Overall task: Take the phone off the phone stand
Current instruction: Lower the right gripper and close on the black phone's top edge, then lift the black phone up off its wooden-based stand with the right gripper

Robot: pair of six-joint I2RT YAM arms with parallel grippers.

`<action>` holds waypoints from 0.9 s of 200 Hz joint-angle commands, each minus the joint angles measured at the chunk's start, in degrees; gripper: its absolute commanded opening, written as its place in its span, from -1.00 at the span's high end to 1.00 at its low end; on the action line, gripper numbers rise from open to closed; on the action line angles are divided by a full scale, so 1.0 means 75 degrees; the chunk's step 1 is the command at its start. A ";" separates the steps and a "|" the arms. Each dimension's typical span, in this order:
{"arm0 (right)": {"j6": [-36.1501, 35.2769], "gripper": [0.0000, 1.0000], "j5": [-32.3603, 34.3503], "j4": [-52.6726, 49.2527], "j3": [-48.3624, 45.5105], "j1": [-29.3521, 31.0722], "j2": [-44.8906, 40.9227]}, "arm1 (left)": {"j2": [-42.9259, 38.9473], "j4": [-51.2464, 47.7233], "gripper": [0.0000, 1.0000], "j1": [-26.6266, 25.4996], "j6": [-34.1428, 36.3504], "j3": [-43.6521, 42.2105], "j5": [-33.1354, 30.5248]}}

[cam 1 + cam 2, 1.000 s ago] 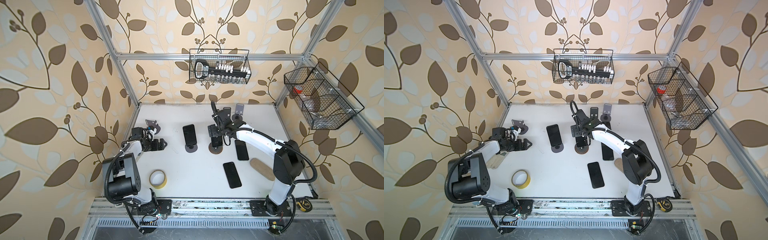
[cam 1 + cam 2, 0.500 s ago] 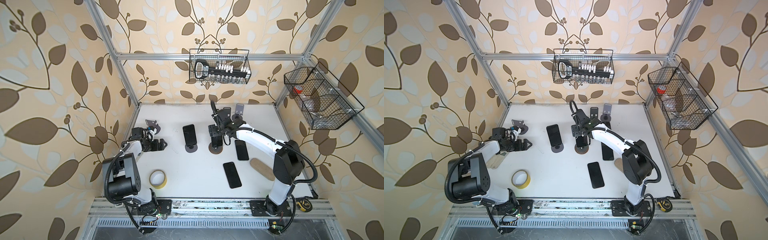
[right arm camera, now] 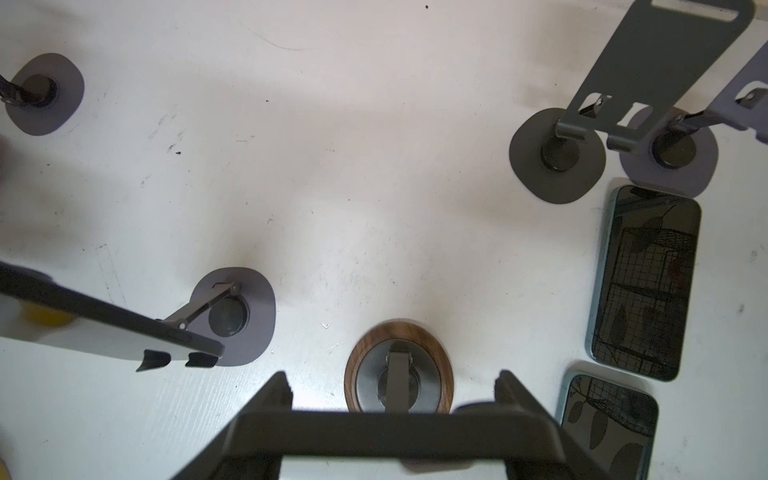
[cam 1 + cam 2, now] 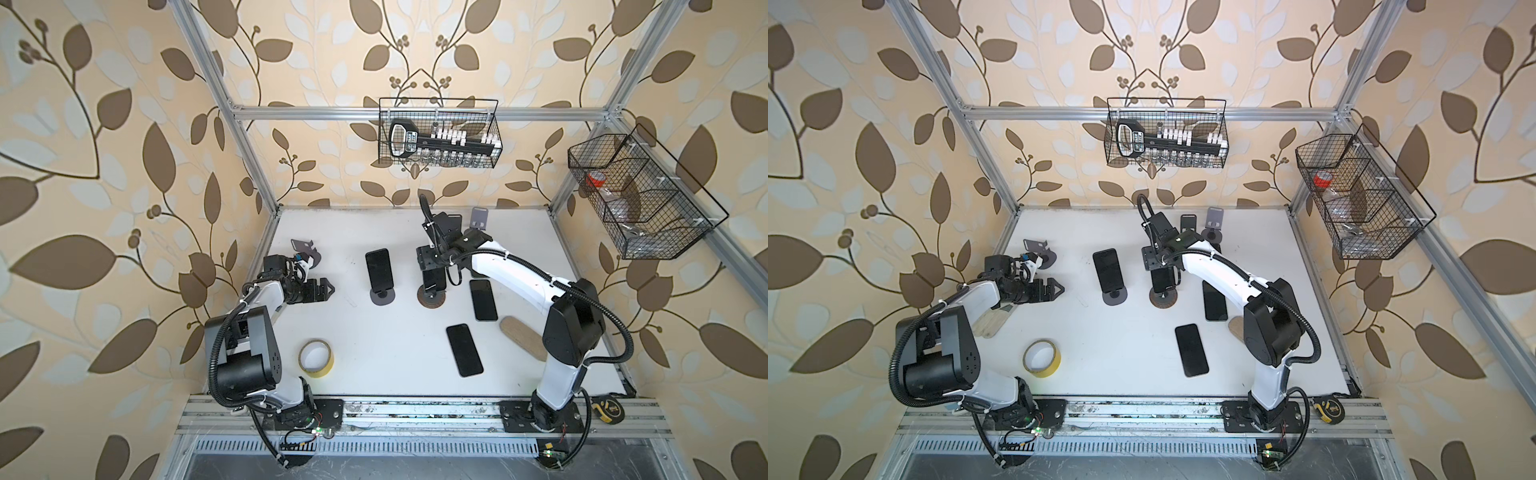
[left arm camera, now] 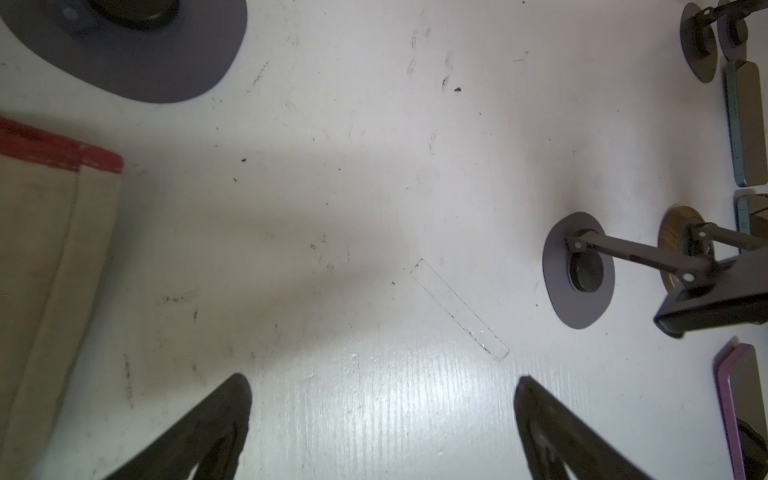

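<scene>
Your phone sits on the wood-base stand, middle of the counter, long axis near upright, top edge up. R pincer grips its side edges. A flat phone lies near on the right; bare white surface toward the rail. L pincer gapes wide, well apart.

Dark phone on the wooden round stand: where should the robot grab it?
By its two long side edges near the top, coming down from above. The dark phone leans nearly upright on the wood-rimmed round stand, both edges now held by the right gripper.
</scene>
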 commanded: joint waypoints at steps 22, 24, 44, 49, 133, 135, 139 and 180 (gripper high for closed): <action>-0.0165 -0.41 0.0096 -0.0321 0.0206 -0.0109 -0.0492 | -0.0147 -0.0073 -0.98 0.0115 0.0139 0.0216 0.0236; -0.0167 -0.41 0.0085 -0.0326 0.0199 -0.0111 -0.0522 | -0.0156 -0.0068 -0.98 0.0112 0.0133 0.0214 0.0231; -0.0149 -0.40 0.0060 -0.0368 0.0138 -0.0102 -0.0836 | -0.0180 -0.0042 -0.98 0.0119 0.0134 0.0198 0.0213; -0.0150 -0.41 0.0045 -0.0366 0.0103 -0.0111 -0.0924 | -0.0167 -0.0055 -0.98 0.0116 0.0139 0.0217 0.0202; -0.0326 -0.39 -0.0065 -0.0755 -0.0165 0.0312 -0.2127 | -0.0085 -0.0068 -0.98 0.0121 0.0107 0.0264 0.0156; -0.0330 -0.39 -0.0064 -0.0759 -0.0169 0.0337 -0.2146 | -0.0085 -0.0072 -0.98 0.0119 0.0105 0.0267 0.0155; -0.0316 -0.39 -0.0069 -0.0781 -0.0188 0.0412 -0.2181 | -0.0084 -0.0071 -0.98 0.0122 0.0104 0.0266 0.0154; -0.0151 -0.39 -0.0251 -0.0757 -0.0615 0.1104 -0.2501 | -0.0151 -0.0034 -0.98 0.0121 0.0101 0.0222 0.0166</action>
